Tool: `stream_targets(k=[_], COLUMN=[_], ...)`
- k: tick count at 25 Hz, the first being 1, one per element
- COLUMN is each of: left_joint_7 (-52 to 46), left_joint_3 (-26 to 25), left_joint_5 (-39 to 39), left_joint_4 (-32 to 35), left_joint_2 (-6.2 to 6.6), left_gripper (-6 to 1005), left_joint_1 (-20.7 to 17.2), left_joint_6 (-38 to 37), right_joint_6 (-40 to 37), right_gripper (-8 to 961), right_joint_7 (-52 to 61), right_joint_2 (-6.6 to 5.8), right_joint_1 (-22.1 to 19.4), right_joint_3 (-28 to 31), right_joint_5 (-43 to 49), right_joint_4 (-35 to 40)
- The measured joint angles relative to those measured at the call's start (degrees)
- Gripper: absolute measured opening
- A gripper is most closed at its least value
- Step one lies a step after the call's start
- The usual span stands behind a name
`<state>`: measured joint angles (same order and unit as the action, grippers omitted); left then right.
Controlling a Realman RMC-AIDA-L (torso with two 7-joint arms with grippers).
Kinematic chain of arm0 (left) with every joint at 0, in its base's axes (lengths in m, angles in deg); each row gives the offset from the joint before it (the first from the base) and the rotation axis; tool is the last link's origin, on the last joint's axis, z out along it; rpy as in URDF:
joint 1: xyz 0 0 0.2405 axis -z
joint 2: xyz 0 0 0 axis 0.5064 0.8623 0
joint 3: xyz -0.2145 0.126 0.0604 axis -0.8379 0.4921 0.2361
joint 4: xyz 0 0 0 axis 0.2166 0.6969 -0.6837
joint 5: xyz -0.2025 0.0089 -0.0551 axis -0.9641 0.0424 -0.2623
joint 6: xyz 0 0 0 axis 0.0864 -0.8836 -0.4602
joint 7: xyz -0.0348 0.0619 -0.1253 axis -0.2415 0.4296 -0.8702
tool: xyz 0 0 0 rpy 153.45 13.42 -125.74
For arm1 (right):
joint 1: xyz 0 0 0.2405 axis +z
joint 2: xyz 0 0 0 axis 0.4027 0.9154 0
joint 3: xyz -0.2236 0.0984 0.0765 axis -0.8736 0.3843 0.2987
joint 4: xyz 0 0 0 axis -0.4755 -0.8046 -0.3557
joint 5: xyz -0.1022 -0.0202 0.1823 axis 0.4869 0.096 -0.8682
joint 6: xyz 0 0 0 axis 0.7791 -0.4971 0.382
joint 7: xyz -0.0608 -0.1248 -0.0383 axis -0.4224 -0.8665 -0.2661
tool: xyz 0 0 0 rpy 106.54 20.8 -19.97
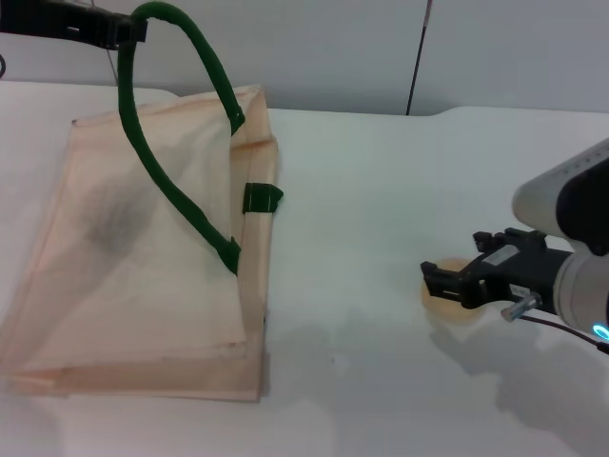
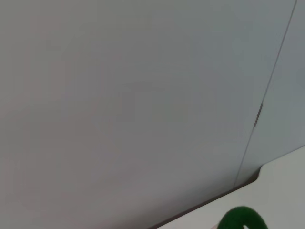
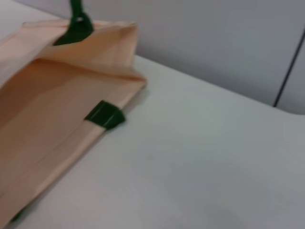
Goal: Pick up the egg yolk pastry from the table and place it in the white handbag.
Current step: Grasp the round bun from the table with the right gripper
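The white handbag (image 1: 143, 276) lies flat on the left of the table, its mouth facing the middle. My left gripper (image 1: 122, 30) is at the top left, shut on one dark green handle (image 1: 205, 67) and holding it up above the bag; a bit of that handle also shows in the left wrist view (image 2: 240, 219). The egg yolk pastry (image 1: 447, 307), a small pale yellow ball, sits at the right of the table. My right gripper (image 1: 455, 284) is right at the pastry and partly covers it. The bag's edge with a green tab shows in the right wrist view (image 3: 106, 114).
The white table (image 1: 381, 190) stretches between the bag and the pastry. A grey wall with a dark vertical seam (image 1: 419, 57) stands behind the table. The bag's green side tab (image 1: 262, 198) sticks out toward the middle.
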<state>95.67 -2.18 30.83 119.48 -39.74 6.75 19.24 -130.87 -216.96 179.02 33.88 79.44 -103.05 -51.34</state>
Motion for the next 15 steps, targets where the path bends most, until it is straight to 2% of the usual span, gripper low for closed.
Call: stream_targets(k=[8,15], left_joint_7=[-0.15,-0.18], left_joint_3=[0.00,0.00], left_joint_5=[0.05,0.04], left_joint_4=[0.00,0.00], left_joint_2=[0.02,-0.04], left_gripper=[119,120], left_joint_1=[0.13,0.16], left_joint_6=[0.14,0.26], right_joint_6=[-0.76,-0.69], right_gripper=[794,813], right_joint_7=[0.00,0.00], right_joint_2=[-0.85,-0.85], right_joint_1=[4.45,5.25], right_joint_3=[0.45,1.80], right_joint_5=[-5.30,-5.37], right_joint_4=[6.39,9.22])
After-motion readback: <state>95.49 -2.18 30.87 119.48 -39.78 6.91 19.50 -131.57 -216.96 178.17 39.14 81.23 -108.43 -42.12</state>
